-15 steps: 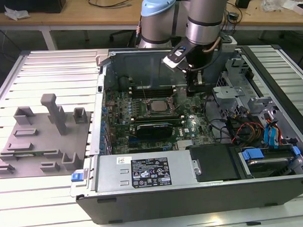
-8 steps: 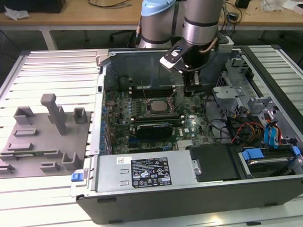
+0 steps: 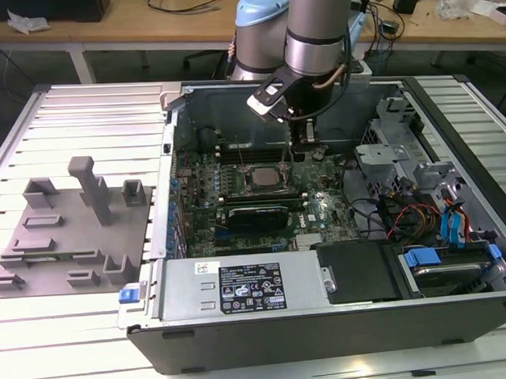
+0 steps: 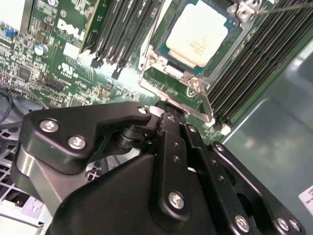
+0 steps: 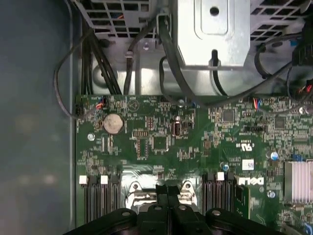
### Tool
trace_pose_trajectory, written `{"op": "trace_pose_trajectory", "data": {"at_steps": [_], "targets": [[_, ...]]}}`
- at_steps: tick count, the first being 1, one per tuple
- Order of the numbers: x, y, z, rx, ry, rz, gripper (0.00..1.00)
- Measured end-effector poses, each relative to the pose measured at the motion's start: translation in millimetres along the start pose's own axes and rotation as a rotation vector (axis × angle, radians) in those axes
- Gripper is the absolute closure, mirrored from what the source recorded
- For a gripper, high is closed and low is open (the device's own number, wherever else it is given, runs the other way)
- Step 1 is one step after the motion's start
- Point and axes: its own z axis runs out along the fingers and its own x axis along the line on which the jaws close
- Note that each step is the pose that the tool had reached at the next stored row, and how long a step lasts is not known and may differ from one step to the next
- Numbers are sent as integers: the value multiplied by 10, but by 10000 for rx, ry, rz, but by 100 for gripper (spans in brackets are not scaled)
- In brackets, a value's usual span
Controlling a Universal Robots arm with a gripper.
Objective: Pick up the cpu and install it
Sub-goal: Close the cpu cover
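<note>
Silver-topped cpu (image 4: 198,36) lying in socket (image 4: 152,59); end effector (image 4: 168,105) pressed together, empty, just beside lever (image 4: 198,90). Risk: catching lever on descent, nudging cpu askew.

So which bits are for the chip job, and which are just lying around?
For the job:
- cpu, sitting in its socket frame
- gripper, shut, close by the socket

Just lying about:
- grey holder tray beside the case
- long black card
- round coin battery
- power supply box
</note>
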Motion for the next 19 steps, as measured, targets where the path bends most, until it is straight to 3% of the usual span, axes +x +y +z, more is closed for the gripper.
{"op": "trace_pose_trajectory", "data": {"at_steps": [4,19], "targets": [[0,-46,-1,-1,0,2,89],[0,-49,-1,0,0,3,89]]}}
